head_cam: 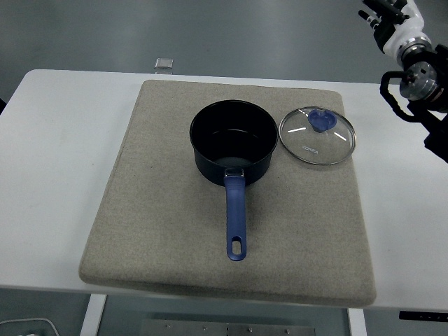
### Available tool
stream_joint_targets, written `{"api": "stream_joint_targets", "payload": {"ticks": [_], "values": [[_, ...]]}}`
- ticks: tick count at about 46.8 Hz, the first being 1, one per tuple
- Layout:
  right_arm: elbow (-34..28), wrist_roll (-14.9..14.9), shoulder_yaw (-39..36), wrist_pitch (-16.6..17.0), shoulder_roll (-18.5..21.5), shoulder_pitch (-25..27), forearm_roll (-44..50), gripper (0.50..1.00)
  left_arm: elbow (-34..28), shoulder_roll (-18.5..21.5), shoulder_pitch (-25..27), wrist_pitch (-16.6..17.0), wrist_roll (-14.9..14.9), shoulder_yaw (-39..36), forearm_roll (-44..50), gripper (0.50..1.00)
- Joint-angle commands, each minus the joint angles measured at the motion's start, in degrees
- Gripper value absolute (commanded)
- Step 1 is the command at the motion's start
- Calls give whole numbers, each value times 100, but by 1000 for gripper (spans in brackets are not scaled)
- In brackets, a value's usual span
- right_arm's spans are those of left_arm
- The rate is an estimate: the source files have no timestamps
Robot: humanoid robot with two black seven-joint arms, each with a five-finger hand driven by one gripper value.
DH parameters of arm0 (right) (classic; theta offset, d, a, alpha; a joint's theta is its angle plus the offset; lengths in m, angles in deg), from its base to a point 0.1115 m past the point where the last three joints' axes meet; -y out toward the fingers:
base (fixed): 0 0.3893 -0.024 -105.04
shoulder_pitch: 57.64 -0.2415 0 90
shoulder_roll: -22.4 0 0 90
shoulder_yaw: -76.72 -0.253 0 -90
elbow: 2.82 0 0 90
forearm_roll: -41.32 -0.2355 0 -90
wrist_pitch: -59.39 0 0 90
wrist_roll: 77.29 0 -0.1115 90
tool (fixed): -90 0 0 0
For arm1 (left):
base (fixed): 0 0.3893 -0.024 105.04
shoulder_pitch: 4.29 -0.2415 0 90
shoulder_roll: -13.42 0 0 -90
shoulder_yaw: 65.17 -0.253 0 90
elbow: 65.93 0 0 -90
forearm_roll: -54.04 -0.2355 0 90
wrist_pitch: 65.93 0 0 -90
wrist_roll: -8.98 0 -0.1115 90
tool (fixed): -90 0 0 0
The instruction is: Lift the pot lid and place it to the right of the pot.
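A white table [63, 175] fills most of the view, with a square beige felt mat [168, 238] laid across its middle. At the centre of the mat sits 1 dark blue pot [233, 140], open and with nothing visible inside. Its blue handle [236, 220] runs straight toward 6 o'clock, ending in a small hanging hole.

The glass pot lid [317, 135] lies flat on the mat at 3 o'clock from the pot, just beside the pot's rim; whether the 2 rims touch cannot be told. The lid has a metal rim and a blue knob [321, 120] on top, set slightly toward 12 o'clock of its centre. The lid rests near the mat's far right corner and nothing is holding it.

The right hand [392, 21] shows at the frame's 1 o'clock corner, raised above the table's far right edge and well apart from the lid. Its black and white wrist and forearm run down the right edge. Only part of it is visible, so whether its fingers are apart or together cannot be told.

A small grey square object [164, 63] sits on the floor just beyond the table's far edge, at 11 o'clock from the pot.
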Motion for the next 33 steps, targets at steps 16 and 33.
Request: {"api": "stream_joint_targets", "payload": {"ticks": [16, 33], "values": [[28, -7, 12, 178, 95, 292, 333, 903, 0, 0, -1, 0, 0, 0, -1, 1000], [10, -51, 4, 151, 139, 336, 852, 903, 0, 0, -1, 0, 0, 0, -1, 1000]]}}
